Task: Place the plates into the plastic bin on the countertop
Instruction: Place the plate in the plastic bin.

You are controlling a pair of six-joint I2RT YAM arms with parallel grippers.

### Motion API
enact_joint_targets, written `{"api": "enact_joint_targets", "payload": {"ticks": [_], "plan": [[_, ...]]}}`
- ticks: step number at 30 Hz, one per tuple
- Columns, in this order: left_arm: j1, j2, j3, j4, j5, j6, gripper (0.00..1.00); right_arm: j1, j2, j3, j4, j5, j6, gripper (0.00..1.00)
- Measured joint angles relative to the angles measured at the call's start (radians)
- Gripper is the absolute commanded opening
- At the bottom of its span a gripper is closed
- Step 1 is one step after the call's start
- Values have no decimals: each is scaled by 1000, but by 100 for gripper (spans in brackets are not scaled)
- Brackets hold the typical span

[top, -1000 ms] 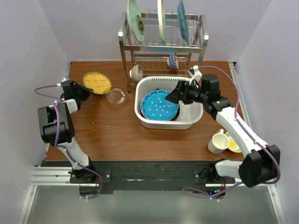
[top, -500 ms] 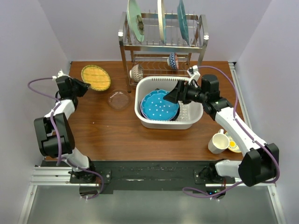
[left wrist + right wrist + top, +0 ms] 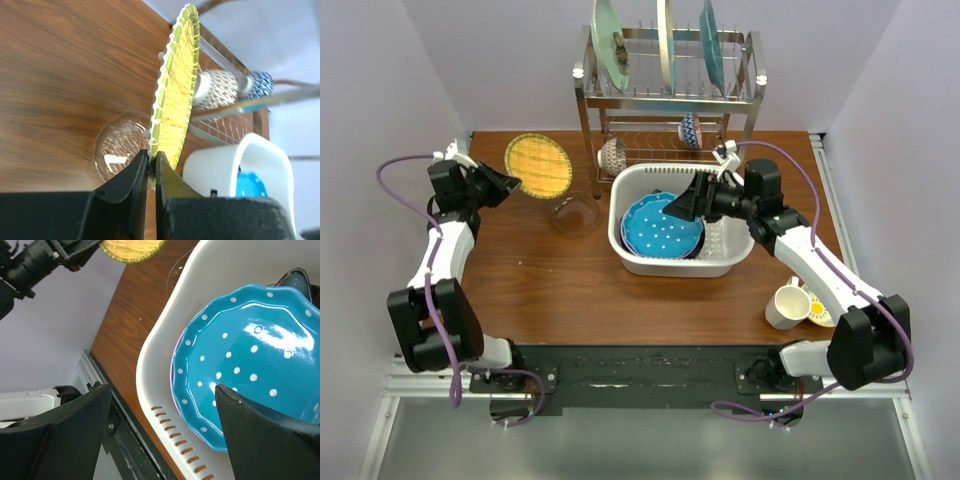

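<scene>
**Asker:** What is at the far left?

**Me:** My left tool (image 3: 508, 182), at the back left of the table (image 3: 550, 290). Its fingers are clamped on the rim of the amber patterned plate (image 3: 538, 165). From above, the plate's yellow face is turned up toward the overhead camera. My left wrist camera sees it edge-on, rising straight out of the pinch, its green and cream border showing. The plate is in the air, outside the bin.

**Asker:** And just to the right of that?

**Me:** A clear glass bowl (image 3: 576, 212) sits on the wood, near the plate and just left of the plastic bin (image 3: 620, 240).

**Asker:** What does the bin hold?

**Me:** The white bin stands mid-table, in front of the steel wire rack (image 3: 670, 95). A blue dotted plate (image 3: 662, 224) lies flat in its left half, on top of others. I can see a lavender edge beneath it but cannot count the stack.

**Asker:** And your other arm?

**Me:** My right tool (image 3: 685, 205) hangs over the bin, above the blue plate's right side, its two fingers spread wide apart and gripping nothing.

**Asker:** Anything farther right?

**Me:** A cream mug (image 3: 786, 305) stands near the table's right edge, beside a small saucer (image 3: 819, 309).
</scene>
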Motion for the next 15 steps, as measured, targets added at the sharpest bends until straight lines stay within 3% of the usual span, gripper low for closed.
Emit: {"api": "enact_joint_targets", "payload": {"ticks": [15], "plan": [[0, -166, 0, -251, 193, 86, 0, 28, 137, -7, 193, -62, 64, 91]]}}
